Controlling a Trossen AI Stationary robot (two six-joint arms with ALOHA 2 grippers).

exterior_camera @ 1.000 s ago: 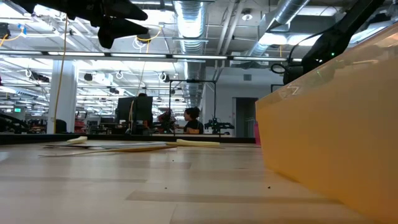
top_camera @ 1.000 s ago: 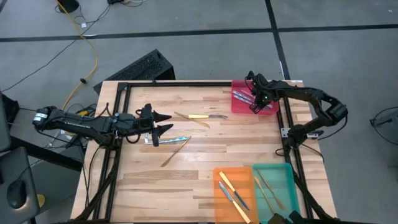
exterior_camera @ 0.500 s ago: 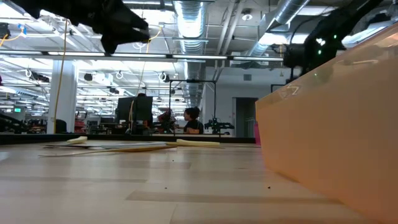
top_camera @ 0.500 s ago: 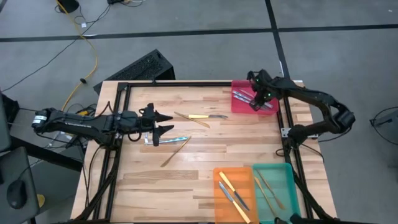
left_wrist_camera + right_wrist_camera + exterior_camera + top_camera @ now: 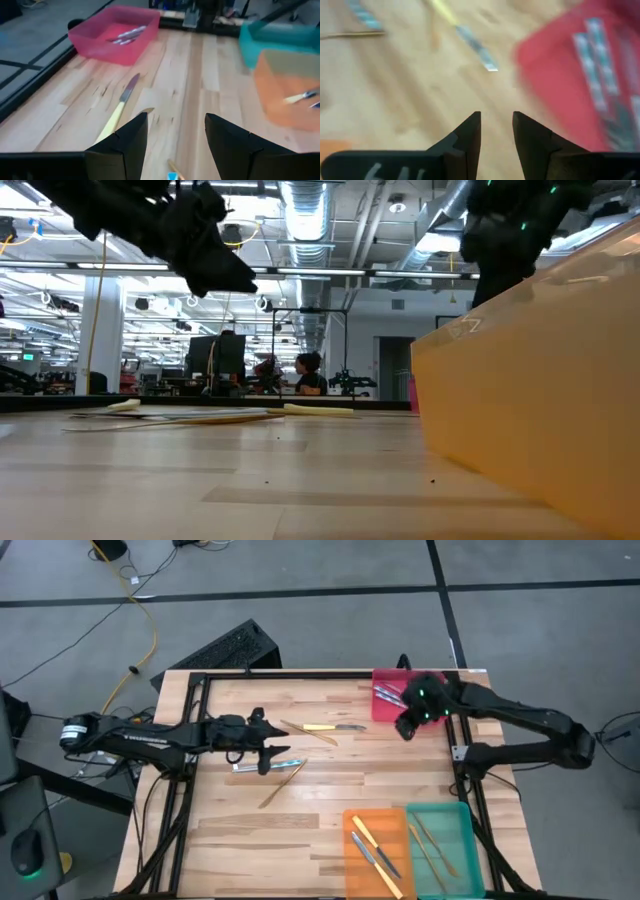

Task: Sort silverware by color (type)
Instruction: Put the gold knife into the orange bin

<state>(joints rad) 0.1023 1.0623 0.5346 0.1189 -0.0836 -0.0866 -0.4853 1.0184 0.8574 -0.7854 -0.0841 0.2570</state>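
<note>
Looking down, high view: left gripper (image 5: 278, 748) open and holding nothing, over the wood table (image 5: 250, 830), high above a blue-handled knife (image 5: 247, 767)
Right gripper (image 5: 403, 727): by the red tray (image 5: 381, 712), fingers a little apart, nothing held
Loose silverware: yellow-handled knife (image 5: 328, 727) and two gold-coloured pieces (image 5: 284, 783) mid-table
Orange tray (image 5: 375, 828): yellow-handled pieces inside
Teal tray (image 5: 450, 830): gold-coloured pieces inside
Low view: orange tray wall (image 5: 530, 390) big and close, silverware (image 5: 215, 415) flat and far off
Left wrist view: wide-apart fingers (image 5: 127, 140), yellow-handled knife (image 5: 120, 110) ahead, red tray (image 5: 116, 37) beyond
Right wrist view: fingers (image 5: 470, 132) with a small gap, empty, red tray (image 5: 560, 95) with blue-handled pieces (image 5: 597, 65) beside
</note>
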